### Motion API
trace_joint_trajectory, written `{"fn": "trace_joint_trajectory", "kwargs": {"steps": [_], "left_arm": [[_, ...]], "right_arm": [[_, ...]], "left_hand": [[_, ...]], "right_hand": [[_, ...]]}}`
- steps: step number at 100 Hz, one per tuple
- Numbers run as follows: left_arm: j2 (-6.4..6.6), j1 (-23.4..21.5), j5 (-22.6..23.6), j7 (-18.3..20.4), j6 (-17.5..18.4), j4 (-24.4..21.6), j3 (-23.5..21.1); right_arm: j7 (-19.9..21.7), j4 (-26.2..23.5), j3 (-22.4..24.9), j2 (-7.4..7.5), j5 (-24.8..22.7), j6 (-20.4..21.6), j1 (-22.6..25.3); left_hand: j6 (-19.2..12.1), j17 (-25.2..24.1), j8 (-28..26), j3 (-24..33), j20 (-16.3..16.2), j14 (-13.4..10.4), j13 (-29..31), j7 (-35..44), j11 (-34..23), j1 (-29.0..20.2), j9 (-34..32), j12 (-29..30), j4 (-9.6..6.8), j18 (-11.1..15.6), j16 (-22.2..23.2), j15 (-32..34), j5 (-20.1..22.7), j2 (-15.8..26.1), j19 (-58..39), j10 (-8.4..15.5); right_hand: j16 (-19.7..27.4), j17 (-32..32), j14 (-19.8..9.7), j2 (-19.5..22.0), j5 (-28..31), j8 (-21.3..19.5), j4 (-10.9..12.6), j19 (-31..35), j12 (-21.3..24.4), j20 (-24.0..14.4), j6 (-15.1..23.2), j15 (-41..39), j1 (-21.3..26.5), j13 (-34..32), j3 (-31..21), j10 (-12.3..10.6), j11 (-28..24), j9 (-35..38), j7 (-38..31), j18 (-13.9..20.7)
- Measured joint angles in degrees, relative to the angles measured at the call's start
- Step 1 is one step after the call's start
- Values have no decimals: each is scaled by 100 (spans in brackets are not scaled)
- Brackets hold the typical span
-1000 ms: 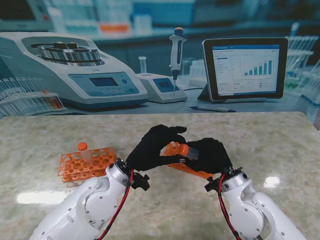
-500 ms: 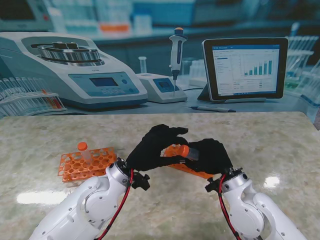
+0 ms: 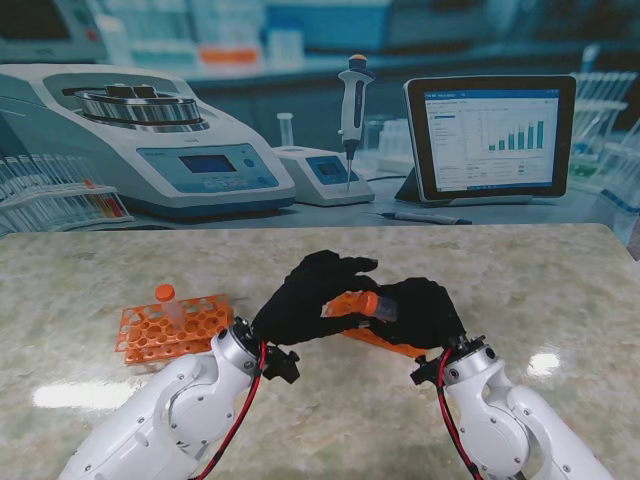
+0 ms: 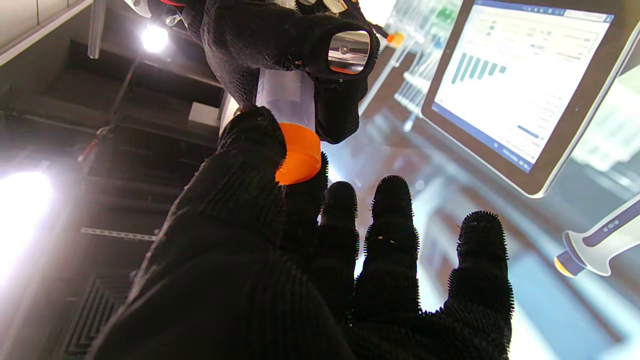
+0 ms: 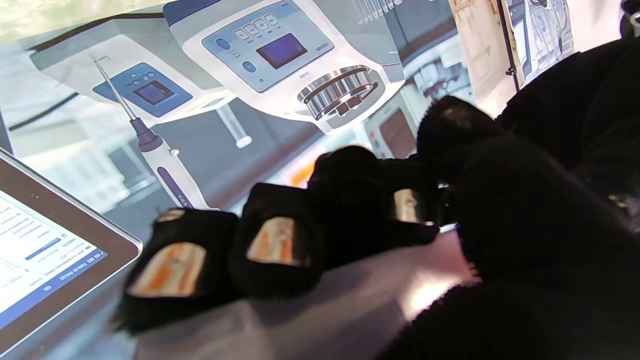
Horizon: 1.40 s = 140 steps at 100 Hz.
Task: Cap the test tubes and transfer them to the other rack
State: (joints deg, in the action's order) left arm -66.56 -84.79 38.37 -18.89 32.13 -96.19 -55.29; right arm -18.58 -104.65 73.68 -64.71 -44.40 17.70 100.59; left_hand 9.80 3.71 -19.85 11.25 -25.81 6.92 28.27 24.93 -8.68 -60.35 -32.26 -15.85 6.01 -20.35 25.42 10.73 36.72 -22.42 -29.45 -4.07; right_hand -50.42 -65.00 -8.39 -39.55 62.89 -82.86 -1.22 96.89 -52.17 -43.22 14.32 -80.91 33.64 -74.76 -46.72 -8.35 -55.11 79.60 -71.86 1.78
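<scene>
Tube is held clear of the surface at mid-view, lying roughly level in the right hand, whose fingers are wrapped fully round its clear body. Its orange cap points toward 9 o'clock, where the left hand has thumb and forefinger pinched on it; the left wrist view shows the remaining fingers spread and idle. Over the last second the left hand's fingers have shifted only slightly around the cap while the tube stayed put, which reads as a twisting action in progress. Judgement: capping is under way, not finished; whether the cap is seated fully cannot be told from these views. One capped tube stands in the orange rack at 9 o'clock. A second orange rack lies directly under the hands, mostly hidden. Transfer of the held tube has not begun.
</scene>
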Motion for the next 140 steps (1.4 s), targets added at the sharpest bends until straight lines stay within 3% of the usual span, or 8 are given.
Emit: {"fn": "trace_joint_trajectory", "kwargs": {"steps": [102,109,116,120,121,125,129,140], "left_arm": [[39,-55,-257,353,230,-23,-10],[39,-64,-268,383,261,-23,-25],[41,-79,-292,427,288,-29,-45],[44,-90,-304,457,305,-36,-56],[46,-93,-306,466,310,-39,-58],[53,-109,-311,506,330,-53,-62],[59,-128,-311,536,349,-65,-68],[70,-178,-311,574,386,-93,-93]], "right_arm": [[25,-5,-6,4,-7,20,10],[25,-6,-8,4,-6,22,11],[31,-9,-10,4,-6,28,12],[33,-11,-12,4,-6,30,12],[33,-12,-12,4,-6,31,12],[33,-19,-12,4,-4,31,10],[33,-27,-12,3,-2,31,7],[41,-34,-19,2,5,30,-6]], "left_hand": [[-24,-221,273,559,0,90,-332,-363,98,-370,88,43,-20,0,-209,-211,-407,56,41,3],[-170,-234,274,562,0,118,-371,-396,117,-370,126,171,-70,0,-245,-233,-409,58,67,3],[-545,-278,274,563,0,132,-395,-401,149,-371,145,175,-70,0,-273,-274,-412,68,120,3],[-1288,-290,274,586,0,182,-436,-357,159,-493,170,180,-178,1,-308,-307,-397,139,169,3],[-1707,-292,274,605,0,232,-437,-209,162,-529,170,180,-185,2,-327,-310,-299,207,194,5],[-2120,-301,274,635,0,240,-437,-73,164,-594,170,181,-198,4,-344,-334,-152,309,222,5],[-2237,-325,274,635,0,241,-451,-14,164,-597,170,183,-315,5,-364,-352,-139,367,263,5],[-2290,-346,274,633,0,245,-511,-13,166,-597,171,231,-316,5,-406,-383,-139,368,321,5]], "right_hand": [[0,1,0,0,0,0,0,0,0,0,22,0,0,0,6,-1,0,0,0,0],[0,3,0,0,0,0,0,0,0,0,24,-1,0,0,7,-1,0,0,0,0],[-1,6,0,0,0,0,0,0,0,0,25,-1,0,0,8,-1,0,0,0,0],[-1,8,0,0,0,0,0,0,0,0,26,-1,0,0,8,-2,0,0,0,0],[-1,8,0,0,0,0,0,0,0,0,26,-1,0,0,8,-2,0,0,0,0],[-1,9,0,0,0,0,0,0,0,0,26,-1,0,0,8,-2,0,0,0,0],[-1,8,0,0,0,0,0,0,0,0,26,-1,0,0,8,-2,0,0,0,0],[-1,8,0,0,0,0,0,0,0,0,26,-1,0,0,9,-2,0,0,0,0]]}}
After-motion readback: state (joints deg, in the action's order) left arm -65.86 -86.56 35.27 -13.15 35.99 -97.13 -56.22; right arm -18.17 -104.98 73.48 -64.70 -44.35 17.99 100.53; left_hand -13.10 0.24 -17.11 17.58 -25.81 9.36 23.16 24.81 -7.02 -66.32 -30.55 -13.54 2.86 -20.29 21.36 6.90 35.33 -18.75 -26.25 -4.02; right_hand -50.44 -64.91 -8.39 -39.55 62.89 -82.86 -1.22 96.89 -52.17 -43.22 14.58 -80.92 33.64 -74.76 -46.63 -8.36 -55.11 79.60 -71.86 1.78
